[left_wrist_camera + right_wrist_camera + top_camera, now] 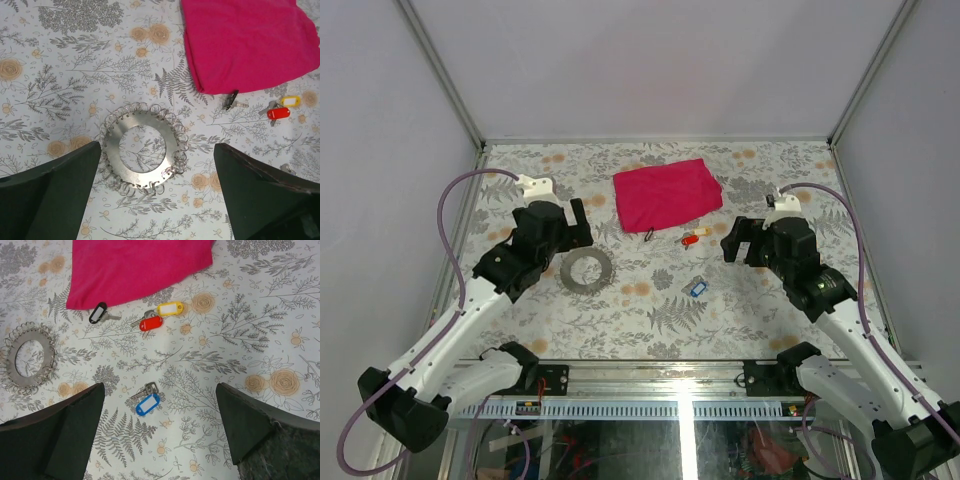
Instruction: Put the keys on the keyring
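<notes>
Left gripper (157,146) is standing fully released, with nothing between the fingers. It is hovering right over the keyring (113,150), which is lying flat on the table (650,320) and showing between the two fingers without touching either. Right gripper (160,386) is also gaping wide and empty, hanging over the blue-tag key (148,404), clear of it.

Left wrist view is giving the clearest detail of the keyring: small wire loops are fringing the ring's outer rim all round, and the table's floral print is showing through the wide centre. Right wrist view is the only one showing all the keys cleanly. Red-tag key (151,323) and yellow-tag key (170,308) are lying side by side, just off the pink cloth (140,265). Black-tag key (97,313) is sitting at the cloth's near edge, its tag touching the hem or just short of it, can't tell. Top view is reducing that one to a dark speck, but it alone is showing both arms and the enclosure walls (410,150).

Room: keyring is lying well in from the table's left edge, with bare table all around it. Blue-tag key is sitting well apart to its right, about mid-table. Cloth is taking up the far centre. Walls are closing in on the left, right and far sides. Metal rail (680,380) is running along the near edge between the arm bases.
</notes>
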Tool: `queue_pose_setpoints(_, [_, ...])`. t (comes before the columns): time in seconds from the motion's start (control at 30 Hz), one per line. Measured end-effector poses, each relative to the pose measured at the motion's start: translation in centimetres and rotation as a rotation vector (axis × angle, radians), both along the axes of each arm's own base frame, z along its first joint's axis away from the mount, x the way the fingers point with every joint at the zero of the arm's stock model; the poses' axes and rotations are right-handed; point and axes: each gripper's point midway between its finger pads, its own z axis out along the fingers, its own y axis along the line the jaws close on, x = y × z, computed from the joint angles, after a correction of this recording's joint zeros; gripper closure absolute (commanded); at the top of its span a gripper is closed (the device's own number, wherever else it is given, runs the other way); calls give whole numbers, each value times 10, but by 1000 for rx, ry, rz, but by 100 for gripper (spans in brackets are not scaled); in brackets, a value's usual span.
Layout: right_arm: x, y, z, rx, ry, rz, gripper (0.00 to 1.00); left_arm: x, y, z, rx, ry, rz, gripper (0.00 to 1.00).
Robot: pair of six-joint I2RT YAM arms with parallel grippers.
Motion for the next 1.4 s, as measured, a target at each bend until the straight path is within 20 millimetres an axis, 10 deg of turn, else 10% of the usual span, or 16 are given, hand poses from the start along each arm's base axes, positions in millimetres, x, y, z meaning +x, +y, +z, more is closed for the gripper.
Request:
queue_pose_setpoints(0.5, [1,1,2,6,0,-3,0,3,-14,-8,-3,32,-65,0])
queue_pose_setpoints(0.97, [1,3,-4,21,27,-8,1,0,-71,-127,-18,420,-272,0])
queue_pose_setpoints(1.4, [-1,10,-12,27,63,25,0,-9,-77,-173,-30,517,-283,0])
